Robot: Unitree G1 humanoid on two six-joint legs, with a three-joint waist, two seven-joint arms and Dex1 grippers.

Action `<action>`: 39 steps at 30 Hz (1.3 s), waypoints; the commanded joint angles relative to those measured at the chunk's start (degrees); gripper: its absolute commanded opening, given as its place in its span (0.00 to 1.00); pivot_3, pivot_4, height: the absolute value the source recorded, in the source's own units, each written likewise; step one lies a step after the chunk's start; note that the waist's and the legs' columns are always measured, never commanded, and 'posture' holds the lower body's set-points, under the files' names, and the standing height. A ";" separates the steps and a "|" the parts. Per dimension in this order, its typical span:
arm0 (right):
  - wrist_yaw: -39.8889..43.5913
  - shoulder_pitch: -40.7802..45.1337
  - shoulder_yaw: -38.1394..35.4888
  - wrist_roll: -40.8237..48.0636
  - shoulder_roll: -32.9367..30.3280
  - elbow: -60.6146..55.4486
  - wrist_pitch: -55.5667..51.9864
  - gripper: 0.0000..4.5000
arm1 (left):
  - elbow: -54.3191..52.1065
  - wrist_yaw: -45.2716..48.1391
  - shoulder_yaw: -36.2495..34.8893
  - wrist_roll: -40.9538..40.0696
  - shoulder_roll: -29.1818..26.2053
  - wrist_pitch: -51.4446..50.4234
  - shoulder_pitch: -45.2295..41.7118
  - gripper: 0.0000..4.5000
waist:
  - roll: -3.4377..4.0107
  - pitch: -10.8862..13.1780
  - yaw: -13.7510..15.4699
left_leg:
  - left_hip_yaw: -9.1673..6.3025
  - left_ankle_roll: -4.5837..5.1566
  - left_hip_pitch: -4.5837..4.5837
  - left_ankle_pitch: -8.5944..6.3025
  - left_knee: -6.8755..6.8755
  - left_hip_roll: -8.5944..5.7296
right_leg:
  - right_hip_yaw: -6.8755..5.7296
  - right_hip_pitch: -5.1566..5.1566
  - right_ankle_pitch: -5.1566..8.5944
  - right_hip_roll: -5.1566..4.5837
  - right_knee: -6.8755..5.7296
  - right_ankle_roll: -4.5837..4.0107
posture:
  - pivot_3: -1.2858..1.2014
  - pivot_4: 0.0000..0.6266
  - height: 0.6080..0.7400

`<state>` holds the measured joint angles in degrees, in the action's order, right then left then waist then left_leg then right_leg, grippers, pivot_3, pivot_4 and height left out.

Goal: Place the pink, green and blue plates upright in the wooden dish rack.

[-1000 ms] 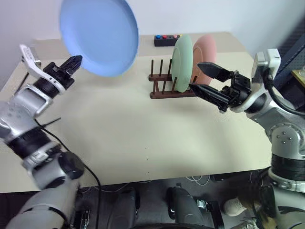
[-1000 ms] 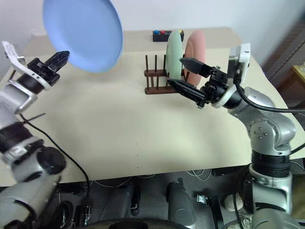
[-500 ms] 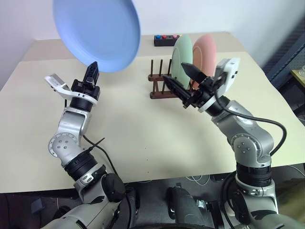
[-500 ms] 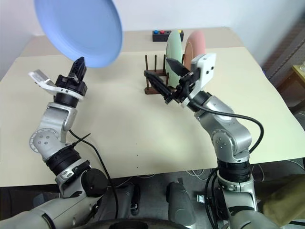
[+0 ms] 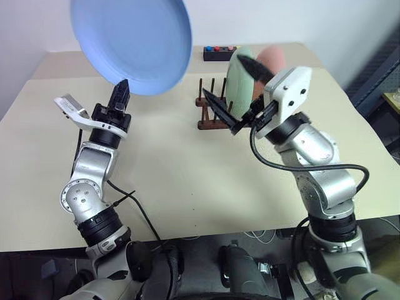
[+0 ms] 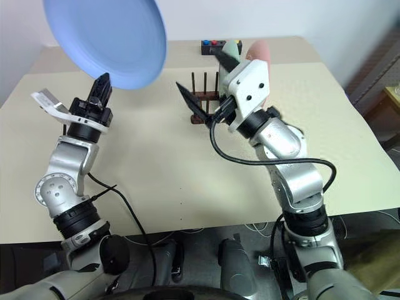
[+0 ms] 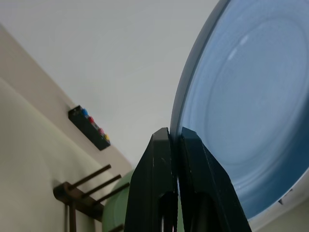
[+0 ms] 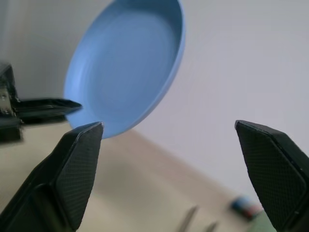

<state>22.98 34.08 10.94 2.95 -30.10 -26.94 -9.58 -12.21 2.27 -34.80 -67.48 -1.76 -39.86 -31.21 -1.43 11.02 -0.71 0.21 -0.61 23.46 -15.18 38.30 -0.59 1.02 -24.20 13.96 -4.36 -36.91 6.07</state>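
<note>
Cream-coloured surface (image 5: 187,175) against a pale wall; left claw (image 5: 120,94) pinched together on the lower rim of the blue plate (image 5: 131,40), held raised and tilted above the surface's left half, well apart from the wooden dish rack (image 5: 209,112); right claw (image 5: 232,94) spread wide and holding nothing, just in front of the rack, one finger crossing the green plate (image 5: 237,78), the other low by the rack's pegs; green plate standing upright between the pegs, pink plate (image 5: 274,56) upright just to the right of it, partly hidden by the right arm; rack's left pegs bare; small black box with coloured buttons (image 5: 220,52) at the far edge of the surface, behind the rack; from the right wrist, blue plate framed between the two wide-set black fingertips (image 8: 77,164).
</note>
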 commanded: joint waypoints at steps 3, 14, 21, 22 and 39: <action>-2.38 6.19 8.83 -32.68 -9.96 6.90 18.23 1.00 | -1.02 0.40 4.37 1.57 -1.49 3.82 -0.46 0.01 | -0.01 -0.01 0.02 | 0.01 -0.04 -0.01 0.03 -0.01 -0.01 | 0.01 0.00 0.00 0.00 0.02 0.00 | 0.52 0.24 1.00; -3.70 8.86 13.43 -51.79 -2.52 13.73 20.30 1.00 | -4.60 -1.26 10.69 3.59 -1.70 6.52 2.31 0.01 | -0.03 -0.01 0.02 | -0.04 -0.13 -0.01 0.07 -0.05 0.04 | 0.01 0.02 0.00 0.00 0.04 -0.01 | 0.52 0.24 1.00; -4.13 11.23 13.90 -56.38 3.11 18.83 18.40 1.00 | -7.40 0.46 14.19 3.91 -2.27 6.58 4.86 0.01 | -0.03 -0.01 0.02 | -0.06 -0.15 -0.01 0.09 -0.06 0.04 | 0.00 0.03 -0.01 -0.01 0.05 -0.02 | 0.52 0.24 1.00; -3.93 11.20 13.98 -56.69 3.59 19.23 18.24 1.00 | -7.56 0.22 14.39 3.85 -1.94 6.96 5.02 0.01 | -0.03 -0.01 0.09 | -0.06 -0.15 -0.01 0.09 -0.07 0.04 | 0.00 0.03 -0.01 -0.01 0.06 -0.02 | 0.52 0.24 1.00; -4.64 11.75 12.78 -58.65 5.63 21.19 16.71 0.01 | -7.54 -1.53 17.16 4.78 -2.95 8.69 3.19 0.00 | -0.02 -0.01 0.02 | -0.09 -0.15 -0.01 0.09 -0.08 0.02 | -0.03 0.04 0.00 -0.01 0.08 -0.03 | 0.52 0.24 1.00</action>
<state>19.46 44.34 25.43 -55.68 -24.99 -3.82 7.36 -17.70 0.83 -18.63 -62.67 -4.51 -32.01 -27.18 -1.45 11.01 -0.69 0.12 -0.75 23.45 -15.10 38.22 -0.57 0.99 -24.16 13.96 -4.36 -36.82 6.05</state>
